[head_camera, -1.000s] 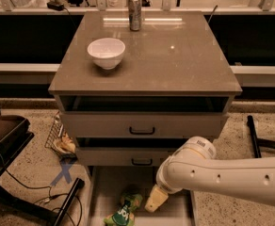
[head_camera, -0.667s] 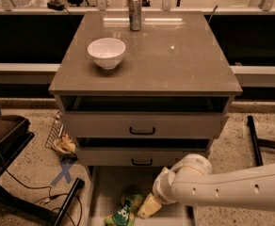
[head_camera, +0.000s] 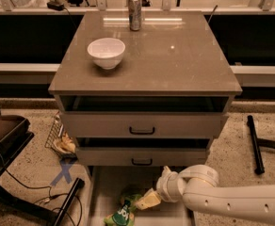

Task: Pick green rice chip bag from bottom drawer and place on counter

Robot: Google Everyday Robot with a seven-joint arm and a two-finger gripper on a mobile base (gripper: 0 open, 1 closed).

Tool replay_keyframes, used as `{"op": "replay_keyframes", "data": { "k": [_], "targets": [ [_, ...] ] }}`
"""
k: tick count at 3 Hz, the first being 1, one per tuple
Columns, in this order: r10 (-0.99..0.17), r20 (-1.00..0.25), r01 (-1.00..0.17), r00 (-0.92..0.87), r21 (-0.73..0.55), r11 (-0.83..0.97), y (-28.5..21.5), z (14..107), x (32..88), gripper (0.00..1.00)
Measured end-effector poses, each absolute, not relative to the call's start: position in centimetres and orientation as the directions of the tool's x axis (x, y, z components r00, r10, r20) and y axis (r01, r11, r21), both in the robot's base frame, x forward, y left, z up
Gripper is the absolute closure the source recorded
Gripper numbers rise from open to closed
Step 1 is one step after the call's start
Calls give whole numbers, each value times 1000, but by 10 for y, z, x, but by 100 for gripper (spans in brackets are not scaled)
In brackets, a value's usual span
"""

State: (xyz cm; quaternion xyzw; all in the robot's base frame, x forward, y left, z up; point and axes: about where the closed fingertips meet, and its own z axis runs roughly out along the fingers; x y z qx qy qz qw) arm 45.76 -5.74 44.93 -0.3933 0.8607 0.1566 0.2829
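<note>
my arm has dropped lower and swung in to the left over the last second, and my gripper [head_camera: 148, 200] now sits down inside the bottom drawer [head_camera: 110, 182], touching the right edge of the green rice chip bag [head_camera: 122, 213]. before it hung a bit higher and further right, just off the bag. the bag itself looks unmoved, lying crumpled on the drawer floor near the front, logo up. can't tell if the gripper is clenched or released, the tip is just a pale blob against the bag.

my read: reach is done, grasp is at hand or under way, lift not started. nothing is on its way to the counter [head_camera: 175, 65] yet. the bag is crinkly and light, so it could slide or fold away if contact is only at the edge.

the counter is a glossy grey-brown top with a white bowl [head_camera: 106, 52] on the left and a can [head_camera: 135, 13] at the back edge. the middle and right of it look like the place to set down. the two upper drawers are part open above my arm, so i judge the lift has to come out forward first. the floor is speckled, with a blue x mark [head_camera: 63, 174] on the left and a black rod [head_camera: 254, 145] lying on the right.
</note>
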Motion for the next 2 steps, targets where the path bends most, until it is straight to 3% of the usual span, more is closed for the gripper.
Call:
{"op": "replay_keyframes", "data": {
  "k": [2],
  "targets": [
    [-561, -659, -782, -501, 67, 620, -32, 401, 458, 0]
  ]
}}
